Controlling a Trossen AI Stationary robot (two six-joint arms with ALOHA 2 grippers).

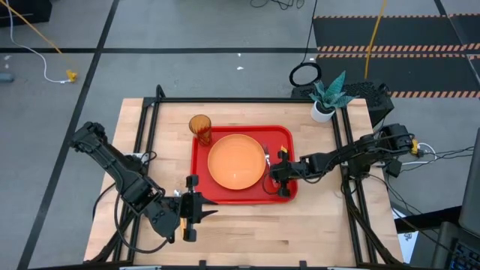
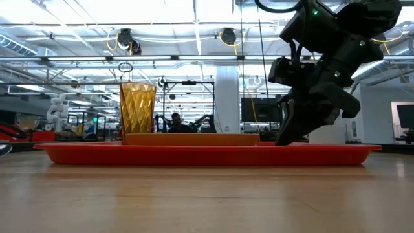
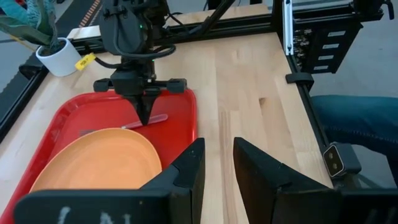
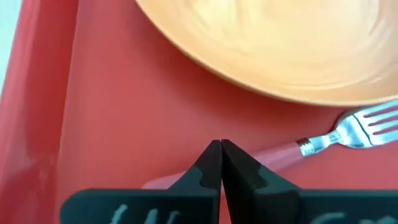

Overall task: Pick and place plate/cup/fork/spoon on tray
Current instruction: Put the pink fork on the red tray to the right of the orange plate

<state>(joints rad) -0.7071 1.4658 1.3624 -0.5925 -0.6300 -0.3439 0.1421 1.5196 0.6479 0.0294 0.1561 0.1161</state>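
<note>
Hovering my right gripper over the fork, jaws closed on nothing; it's lying on the tray right of the plate. Best lift straight up, no snagging.

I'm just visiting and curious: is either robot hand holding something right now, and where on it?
The right hand is pinched shut on nothing, by the fork's pinkish handle. The left hand holds nothing.

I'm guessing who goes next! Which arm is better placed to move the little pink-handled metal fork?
Right. The right gripper is down on the red plastic tray, fingertips at the fork. The left gripper waits open off the tray, farther away.
</note>
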